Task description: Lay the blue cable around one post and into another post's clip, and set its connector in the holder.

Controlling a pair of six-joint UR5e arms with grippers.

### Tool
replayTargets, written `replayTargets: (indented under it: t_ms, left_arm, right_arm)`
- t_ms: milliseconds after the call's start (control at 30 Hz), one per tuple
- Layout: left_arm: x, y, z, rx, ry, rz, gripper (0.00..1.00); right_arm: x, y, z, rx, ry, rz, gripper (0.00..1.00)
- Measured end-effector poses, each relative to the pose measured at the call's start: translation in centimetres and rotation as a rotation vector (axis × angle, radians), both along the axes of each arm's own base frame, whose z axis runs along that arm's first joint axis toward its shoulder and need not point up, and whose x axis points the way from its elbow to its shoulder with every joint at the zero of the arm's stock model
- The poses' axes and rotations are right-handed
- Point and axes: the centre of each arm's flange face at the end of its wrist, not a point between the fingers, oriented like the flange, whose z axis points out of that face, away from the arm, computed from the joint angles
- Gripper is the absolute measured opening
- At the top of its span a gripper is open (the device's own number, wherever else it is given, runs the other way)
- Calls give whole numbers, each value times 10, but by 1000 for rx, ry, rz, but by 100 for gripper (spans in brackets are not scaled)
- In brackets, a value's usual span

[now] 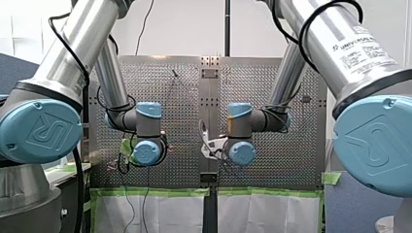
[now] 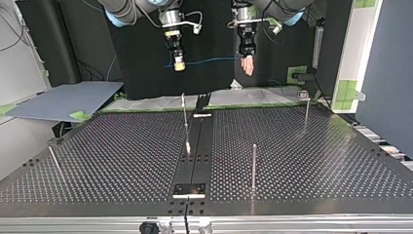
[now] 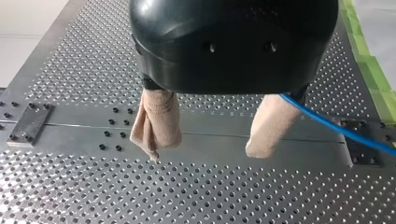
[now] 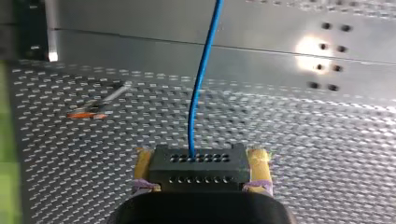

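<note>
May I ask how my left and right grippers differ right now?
My left gripper has beige pads; my right gripper has yellow ones. My left gripper's fingers stand apart with nothing between them, while my right gripper is shut on the black connector. The blue cable runs from that connector; at my left gripper it merely passes beside one finger. Both hang above the perforated table.

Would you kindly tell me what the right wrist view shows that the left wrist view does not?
Only the right wrist view shows the black connector clamped between the yellow pads of the right end effector. Only the left wrist view shows the left end effector, its beige fingers apart with nothing between them. Both show the blue cable and the perforated table.
</note>
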Motion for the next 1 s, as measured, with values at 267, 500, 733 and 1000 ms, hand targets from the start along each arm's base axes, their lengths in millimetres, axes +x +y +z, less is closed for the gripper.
replayTargets:
  t_ms: [267, 500, 733, 1000]
  left_arm:
    - [0, 0, 0, -1, -1, -1, 100]
    - [0, 0, 0, -1, -1, -1, 100]
    - [-3, -2, -4, -2, 13, -4, 100]
    - [-19, 0, -35, 3, 125, -13, 100]
  right_arm:
    - [-5, 5, -19, 45, 45, 0, 20]
    - [-6, 5, -20, 48, 48, 0, 20]
    - [-6, 5, -20, 48, 48, 0, 20]
    - [-6, 5, -20, 48, 48, 0, 20]
